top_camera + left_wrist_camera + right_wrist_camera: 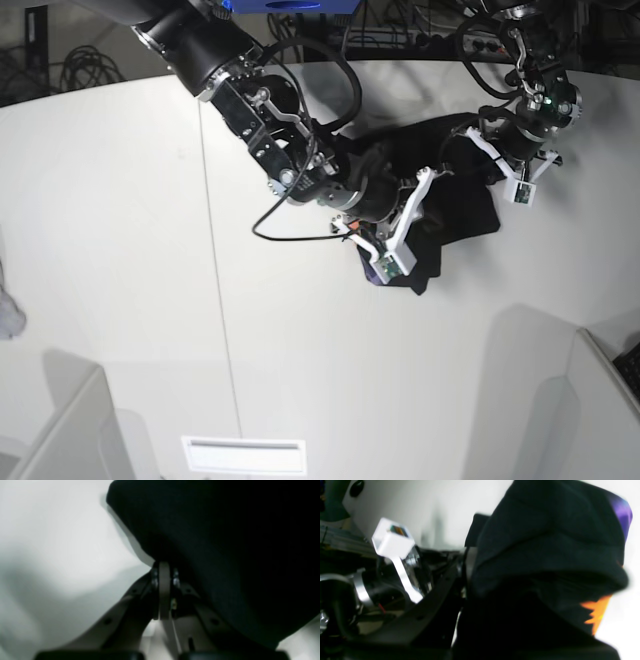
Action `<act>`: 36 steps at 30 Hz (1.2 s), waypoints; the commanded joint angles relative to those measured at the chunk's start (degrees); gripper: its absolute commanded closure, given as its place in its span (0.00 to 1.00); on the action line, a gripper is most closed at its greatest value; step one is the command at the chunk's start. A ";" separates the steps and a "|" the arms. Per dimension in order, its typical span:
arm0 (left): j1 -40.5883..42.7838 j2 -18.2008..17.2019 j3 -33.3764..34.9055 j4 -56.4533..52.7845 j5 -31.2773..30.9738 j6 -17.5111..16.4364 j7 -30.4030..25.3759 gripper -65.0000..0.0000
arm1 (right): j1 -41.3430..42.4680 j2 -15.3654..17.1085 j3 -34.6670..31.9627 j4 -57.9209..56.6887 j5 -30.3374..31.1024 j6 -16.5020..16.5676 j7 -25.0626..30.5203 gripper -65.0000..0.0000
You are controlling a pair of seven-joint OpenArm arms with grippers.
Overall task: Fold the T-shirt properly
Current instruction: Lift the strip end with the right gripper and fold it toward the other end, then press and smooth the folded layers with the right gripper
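Note:
The black T-shirt (462,212) lies bunched at the back right of the white table, between my two grippers. In the left wrist view my left gripper (164,566) is shut on an edge of the black cloth (225,542), which fills the upper right. In the right wrist view the T-shirt (545,542) drapes over my right gripper (467,580), showing its orange print (597,612) and purple patch (623,512). One dark finger (432,605) shows and the other is under cloth. In the base view the right gripper (412,218) holds the shirt's front, and the left gripper (482,140) holds its back right.
The white table (120,200) spreads wide to the left and front. A small grey-white cloth scrap (8,315) lies at its far left edge. Partitions stand at the front left (60,430) and front right (600,400). The other arm's white camera block (392,540) is close by.

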 commanded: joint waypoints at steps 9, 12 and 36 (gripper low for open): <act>0.82 -0.65 -1.05 1.07 -1.24 -0.26 -1.10 1.00 | 2.01 -2.38 -1.89 -5.43 0.23 0.48 4.06 1.00; 1.00 -0.56 -3.60 1.15 -1.24 -0.52 -1.10 1.00 | 2.63 -2.38 -1.89 -7.19 0.23 0.48 4.76 1.00; 5.30 -0.65 -29.27 5.11 -1.41 -3.73 1.53 1.00 | 4.12 -2.47 -5.24 -12.38 0.14 -4.00 8.02 1.00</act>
